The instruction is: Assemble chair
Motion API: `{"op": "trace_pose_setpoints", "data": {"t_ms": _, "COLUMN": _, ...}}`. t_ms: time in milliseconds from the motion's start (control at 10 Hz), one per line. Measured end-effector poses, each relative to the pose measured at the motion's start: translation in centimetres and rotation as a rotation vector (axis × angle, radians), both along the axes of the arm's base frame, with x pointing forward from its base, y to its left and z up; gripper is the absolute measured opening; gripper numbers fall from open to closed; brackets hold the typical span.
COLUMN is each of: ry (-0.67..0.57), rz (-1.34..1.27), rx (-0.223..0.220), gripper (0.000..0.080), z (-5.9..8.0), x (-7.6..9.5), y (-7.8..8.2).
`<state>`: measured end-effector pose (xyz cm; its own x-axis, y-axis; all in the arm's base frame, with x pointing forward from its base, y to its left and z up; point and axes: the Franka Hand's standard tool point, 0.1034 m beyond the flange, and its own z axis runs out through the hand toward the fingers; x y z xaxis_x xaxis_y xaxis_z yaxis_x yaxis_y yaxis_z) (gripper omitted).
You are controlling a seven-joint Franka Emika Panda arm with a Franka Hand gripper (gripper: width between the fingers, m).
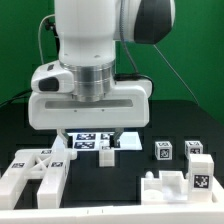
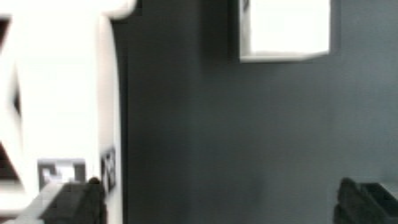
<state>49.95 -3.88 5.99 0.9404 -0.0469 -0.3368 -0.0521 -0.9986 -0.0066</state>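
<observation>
Black bench (image 1: 130,168) carries the loose chair parts (image 1: 35,172): some lie to the exterior view's left of the tool (image 1: 97,132), others to its right. The tool hangs low, spread wide and empty, one white part just beside a fingertip (image 2: 71,200).

Thin flat white marker board (image 1: 85,140) lay on matte black table (image 1: 110,186); green backdrop wall (image 1: 18,50) behind board; small white tagged cube (image 1: 163,151) toward exterior view's right of board.

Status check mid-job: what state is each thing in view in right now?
gripper: open, nothing between its fingers.
cross-braced chair part: loose, lying flat on the table.
blocky chair part: loose, standing alone, unjoined.
tagged cubes: resting on the table, apart from each other.
</observation>
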Motion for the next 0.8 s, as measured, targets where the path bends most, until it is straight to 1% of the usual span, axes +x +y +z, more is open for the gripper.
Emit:
{"op": "trace_pose_setpoints", "data": {"t_ms": 100, "ry": 0.057, "rz": 0.001, "rx": 0.005, "gripper": 0.0649, "z": -0.2, "x": 0.5, "y": 0.0}}
{"op": "trace_pose_setpoints", "data": {"t_ms": 200, "ry": 0.100, "rz": -0.008, "rx": 0.005, "gripper": 0.0649, "z": -0.4, "x": 0.4, "y": 0.2}}
{"op": "trace_pose_setpoints", "data": {"t_ms": 300, "ry": 0.229, "rz": -0.044, "rx": 0.003, "gripper": 0.0649, "z": -0.9, "x": -1.2, "y": 1.0}}
{"op": "trace_pose_setpoints", "data": {"t_ms": 400, "ry": 0.339, "rz": -0.049, "rx": 0.003, "gripper": 0.0649, "z": -1.4, "x": -2.0, "y": 1.7}}
{"op": "trace_pose_setpoints", "data": {"t_ms": 500, "ry": 0.428, "rz": -0.049, "rx": 0.006, "gripper": 0.0649, "z": -1.5, "x": -2.7, "y": 2.3}}
{"op": "trace_pose_setpoints", "data": {"t_ms": 600, "ry": 0.553, "rz": -0.055, "rx": 0.010, "gripper": 0.0649, "z": -1.1, "x": -3.8, "y": 2.9}}
{"op": "trace_pose_setpoints", "data": {"t_ms": 700, "ry": 0.614, "rz": -0.057, "rx": 0.007, "gripper": 0.0649, "z": -1.2, "x": -3.9, "y": 3.0}}
{"op": "trace_pose_setpoints", "data": {"t_ms": 800, "ry": 0.640, "rz": -0.060, "rx": 0.005, "gripper": 0.0649, "z": -1.6, "x": -3.8, "y": 2.7}}
